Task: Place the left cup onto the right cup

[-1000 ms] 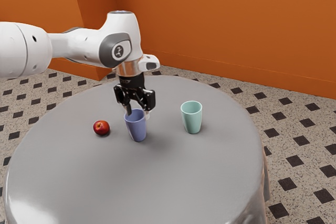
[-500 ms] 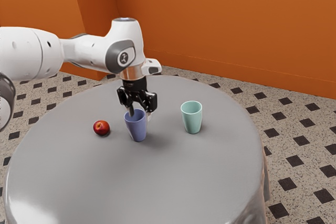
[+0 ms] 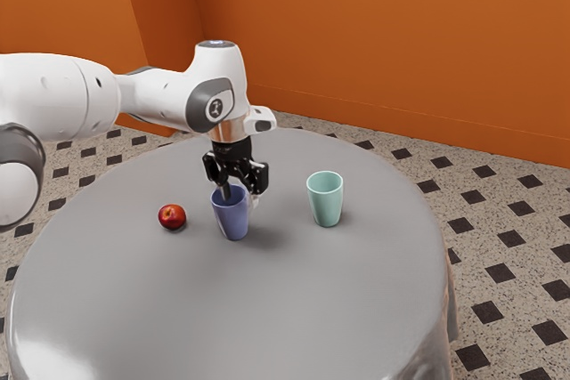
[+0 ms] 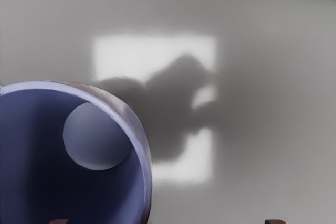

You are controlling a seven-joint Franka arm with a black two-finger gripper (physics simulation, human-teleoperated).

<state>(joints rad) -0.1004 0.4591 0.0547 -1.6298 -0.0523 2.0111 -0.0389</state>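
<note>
- The white arm (image 3: 80,104) comes in from the exterior view's left edge, its forearm level and its wrist bent straight down over the grey table (image 3: 267,309).
- A red apple (image 3: 172,216) lies left of centre.
- The gripper (image 3: 236,188) points down at the purple-blue cup (image 3: 232,217), fingers spread across its far rim, one inside and one outside.
- That cup stands upright at mid-frame.
- The green cup (image 3: 324,199) stands upright to its right, well apart.

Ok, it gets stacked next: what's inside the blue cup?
Nothing loose: the blue cup shows its dark inner wall and pale round bottom. One finger of the open hand dips inside the rim. Part of the wall is hidden.
</note>
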